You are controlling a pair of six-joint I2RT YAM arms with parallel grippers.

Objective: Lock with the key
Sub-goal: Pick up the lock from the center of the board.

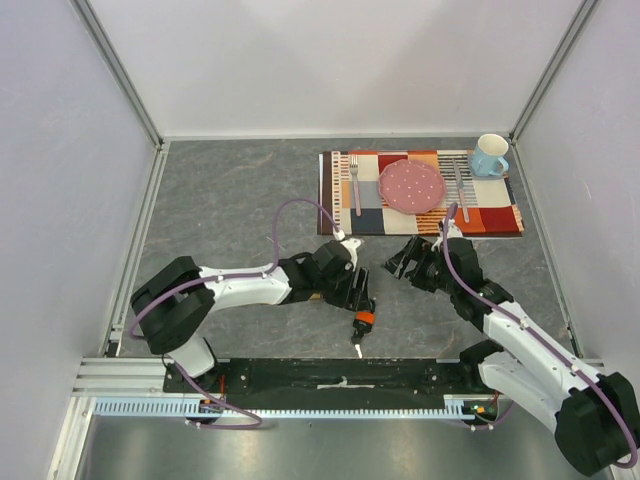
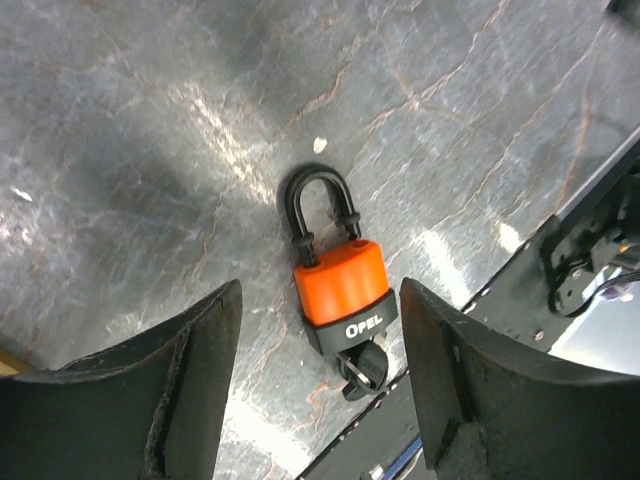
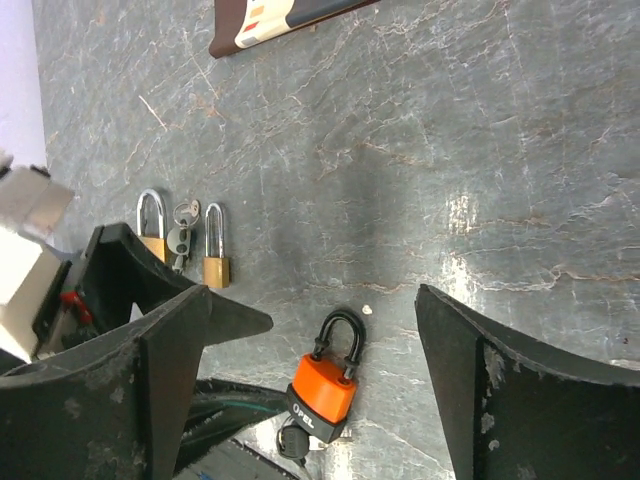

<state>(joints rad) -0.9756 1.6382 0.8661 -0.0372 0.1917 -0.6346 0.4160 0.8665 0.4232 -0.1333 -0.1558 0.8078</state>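
Grey table (image 1: 230, 200) bears orange padlock (image 2: 343, 285), two brass padlocks (image 3: 216, 262) and placemat (image 1: 495, 215).

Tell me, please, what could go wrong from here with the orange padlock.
The orange padlock lies loose, so turning its key may just spin or slide it. The key points at the black base rail, leaving little room to grip. The left gripper and right gripper are close together and could collide.
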